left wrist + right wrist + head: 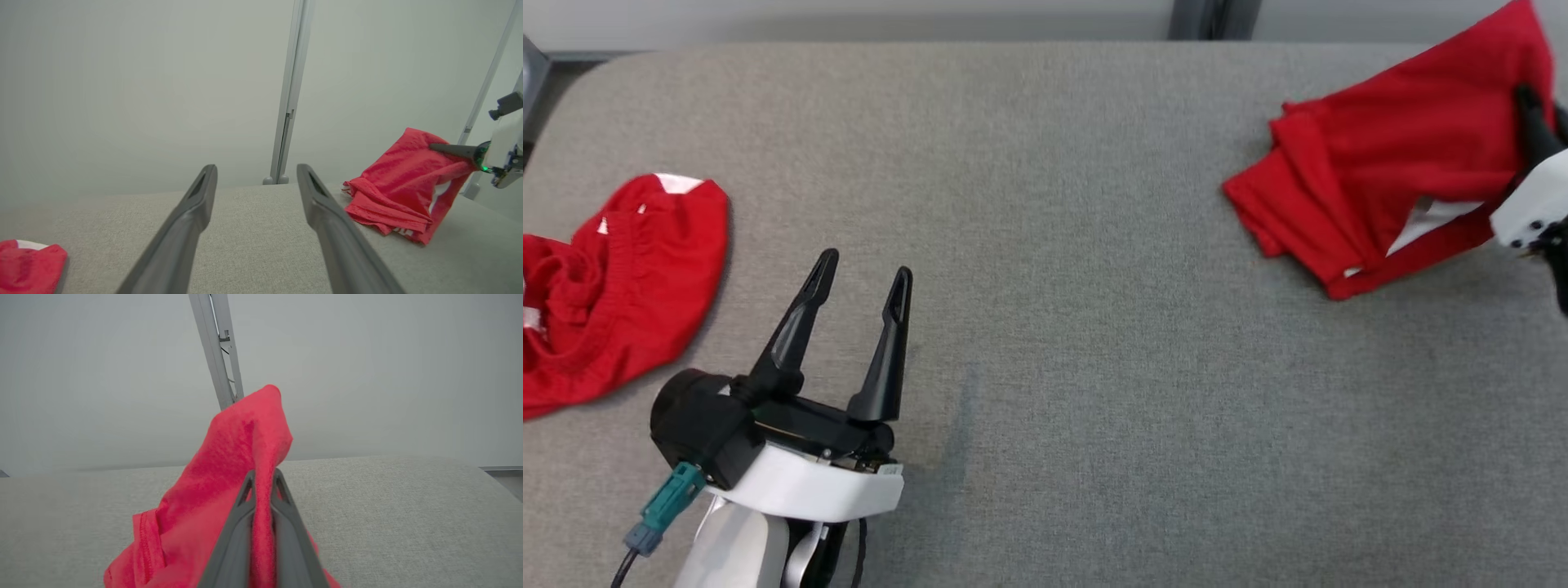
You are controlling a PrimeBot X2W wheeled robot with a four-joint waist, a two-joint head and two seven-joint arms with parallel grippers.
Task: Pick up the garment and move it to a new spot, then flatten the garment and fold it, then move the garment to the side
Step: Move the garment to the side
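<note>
One grasp, likely pick-up step: pinches red garment point(1380, 147) in right gripper point(263, 475), left gripper point(866, 263) spread; needs laying down next.

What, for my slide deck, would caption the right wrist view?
Right gripper shut on a fold of the red garment above the grey table.

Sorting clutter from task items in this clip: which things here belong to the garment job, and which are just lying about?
In the job:
- held red garment, one end raised, the rest on the grey table
- right gripper, shut on its edge

Lying about:
- crumpled red garment at the table's left
- left gripper, open, holding nothing
</note>
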